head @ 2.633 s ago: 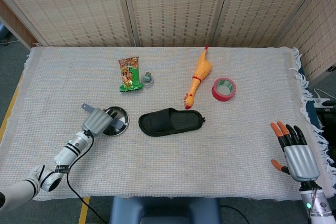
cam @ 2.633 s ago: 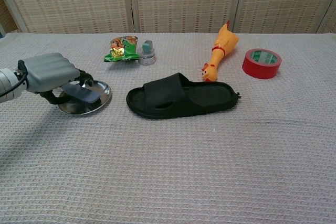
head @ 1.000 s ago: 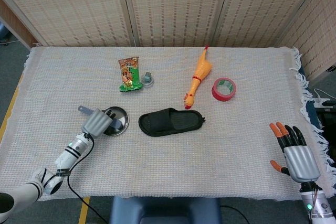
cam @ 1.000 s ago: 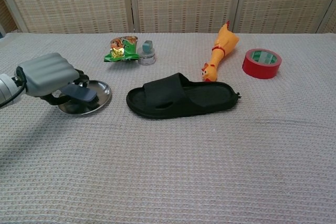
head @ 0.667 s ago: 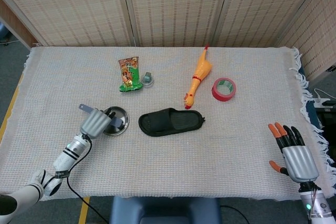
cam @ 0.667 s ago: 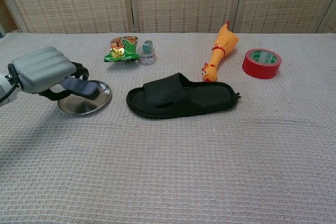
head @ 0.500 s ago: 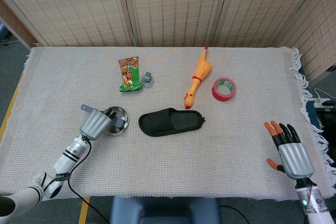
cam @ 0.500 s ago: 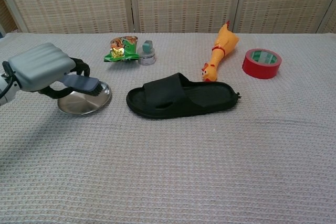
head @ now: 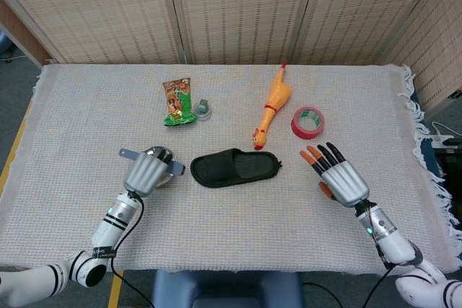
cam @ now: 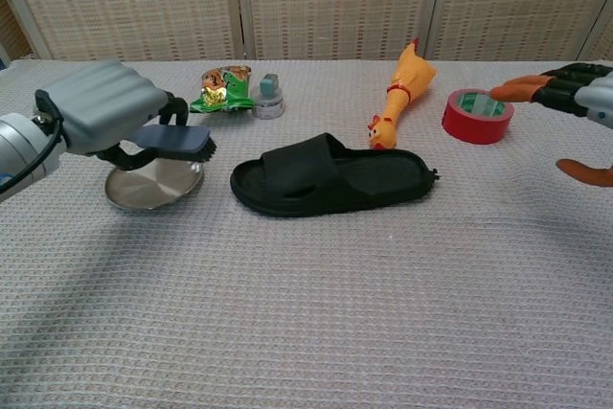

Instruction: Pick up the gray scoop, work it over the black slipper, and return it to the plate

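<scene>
My left hand [cam: 103,104] [head: 145,172] grips the gray brush [cam: 178,140], held in the air above the steel plate [cam: 151,186] [head: 160,155]. The brush's handle end [head: 127,154] sticks out to the left of the hand in the head view. Right of the plate, the black slipper [cam: 329,174] [head: 234,167] lies flat at the table's middle. My right hand [head: 339,176] [cam: 575,95] is open, fingers spread, hovering to the right of the slipper and holding nothing.
A yellow rubber chicken [head: 273,104] and a red tape roll [head: 308,122] lie behind the slipper on the right. A green snack bag [head: 177,102] and a small gray-capped jar [head: 203,110] sit behind the plate. The table's fringed right edge [head: 421,142] is near.
My left hand has lifted the brush off the plate and carried it right toward the slipper. My right hand has swung in from the table's right edge toward the slipper, still open.
</scene>
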Controlling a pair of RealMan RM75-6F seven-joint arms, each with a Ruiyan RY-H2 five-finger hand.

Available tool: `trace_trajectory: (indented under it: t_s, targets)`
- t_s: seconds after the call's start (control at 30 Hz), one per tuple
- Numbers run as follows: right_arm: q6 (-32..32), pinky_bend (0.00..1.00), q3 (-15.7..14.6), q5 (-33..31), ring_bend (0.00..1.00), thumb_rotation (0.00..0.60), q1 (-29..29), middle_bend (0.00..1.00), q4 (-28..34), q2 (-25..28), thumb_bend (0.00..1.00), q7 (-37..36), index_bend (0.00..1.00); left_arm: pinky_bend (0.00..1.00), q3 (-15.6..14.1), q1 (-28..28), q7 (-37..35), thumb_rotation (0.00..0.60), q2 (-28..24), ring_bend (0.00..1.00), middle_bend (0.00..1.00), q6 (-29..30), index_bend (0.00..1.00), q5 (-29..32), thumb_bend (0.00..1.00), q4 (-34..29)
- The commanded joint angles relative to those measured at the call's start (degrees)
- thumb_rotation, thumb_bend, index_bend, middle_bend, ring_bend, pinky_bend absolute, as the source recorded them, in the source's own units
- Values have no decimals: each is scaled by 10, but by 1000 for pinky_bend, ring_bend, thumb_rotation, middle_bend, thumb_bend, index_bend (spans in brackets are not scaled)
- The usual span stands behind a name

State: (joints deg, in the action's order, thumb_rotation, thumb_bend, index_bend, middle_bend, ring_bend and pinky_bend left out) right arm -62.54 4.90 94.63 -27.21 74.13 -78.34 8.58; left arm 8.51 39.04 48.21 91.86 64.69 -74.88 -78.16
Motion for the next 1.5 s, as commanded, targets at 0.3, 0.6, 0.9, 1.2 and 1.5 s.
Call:
trace_trajectory:
  t_s: [0.3, 0.6, 0.9, 1.2, 1.5]
  targets:
    - [94, 5, -14, 20, 0, 600, -104, 31, -149, -138, 518, -49, 130, 1000, 37, 35, 171, 600, 20, 759, 959, 7, 853, 129, 574, -87]
    - [136, 8, -33, 5, 0, 600, -131, 64, -212, -190, 523, -30, 200, 1000, 57, 72, 208, 600, 68, 758, 959, 25, 853, 177, 574, -90]
    - [129, 8, -35, -1, 0, 600, -146, 74, -208, -204, 544, -13, 203, 1000, 50, 115, 266, 600, 133, 759, 959, 59, 853, 177, 576, -96]
    - [103, 8, -49, 4, 0, 600, -145, 74, -171, -186, 545, -4, 210, 1000, 48, 143, 275, 600, 179, 759, 959, 61, 853, 173, 573, -10]
    - [105, 8, -50, -7, 0, 600, -150, 74, -172, -182, 545, -5, 210, 1000, 40, 153, 261, 600, 204, 758, 959, 42, 853, 176, 575, 57]
